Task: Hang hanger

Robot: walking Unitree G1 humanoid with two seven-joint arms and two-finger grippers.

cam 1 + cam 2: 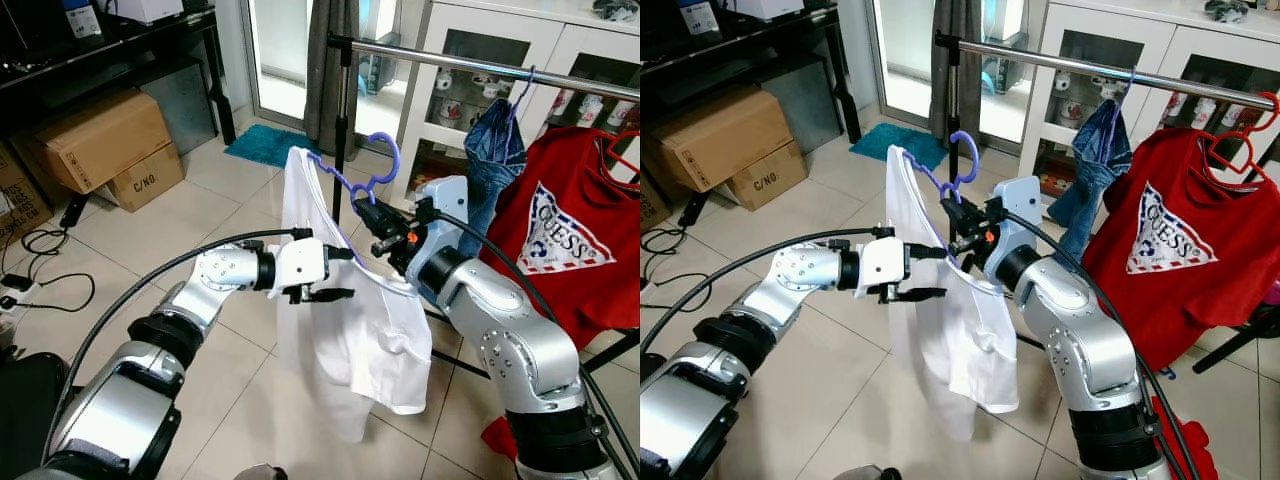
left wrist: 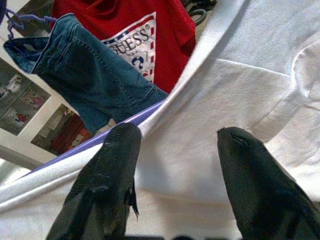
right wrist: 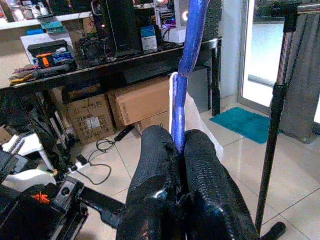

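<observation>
The right gripper [image 1: 366, 212] has its two black fingers squeezed tight on the purple hanger [image 1: 375, 165], just under the hook. In the right wrist view you can see the hanger [image 3: 181, 115] pinched between the two fingers [image 3: 156, 165]. A white T-shirt [image 1: 345, 330] hangs on the hanger and droops down toward the tiled floor [image 1: 225, 190]. The hanger is held up in the air, below the silver clothes rail [image 1: 480, 66] and to the left of it, not on the rail. The left gripper [image 1: 335, 275] is at the front of the white T-shirt with its fingers spread wide apart, one above the other. In the left wrist view the cloth lies between the fingers [image 2: 107, 185], but they are not pinching it. On the rail hang a pair of blue jeans [image 1: 495, 160] and a red T-shirt [image 1: 570, 240] with dark letters on a white triangle. Brown cardboard boxes [image 1: 100, 140] sit under a black desk [image 1: 120, 45] on the left.
</observation>
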